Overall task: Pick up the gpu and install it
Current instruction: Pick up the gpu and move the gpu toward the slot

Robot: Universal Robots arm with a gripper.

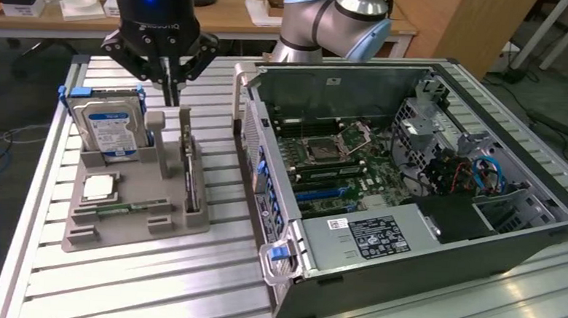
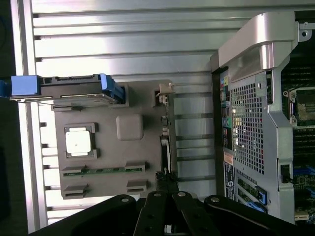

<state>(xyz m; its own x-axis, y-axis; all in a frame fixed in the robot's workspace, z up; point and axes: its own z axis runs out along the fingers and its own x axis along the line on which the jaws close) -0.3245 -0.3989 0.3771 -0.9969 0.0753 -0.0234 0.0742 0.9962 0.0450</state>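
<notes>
The gpu point(image 1: 190, 170) stands on its long edge in the slot on the side of the grey holder tray point(image 1: 164, 222) nearest the computer case. It is a thin dark card. From the wrist view the gpu point(image 2: 166, 140) appears edge-on, with its metal bracket point(image 2: 164, 94) at one end. My gripper point(image 1: 174, 89) hangs above the card's far end, clear of it. Its two fingers are drawn together with nothing between them. In the wrist view the gripper point(image 2: 167, 195) sits over the card's other end.
The open computer case point(image 1: 410, 173) lies at the exterior view's right, its motherboard point(image 1: 342, 166) exposed. In the tray a silver hard drive point(image 1: 111, 124) stands upright, with a processor chip point(image 1: 101, 187) and a green memory stick point(image 1: 116, 210) in front. Everything rests on a slatted metal table point(image 1: 141, 283).
</notes>
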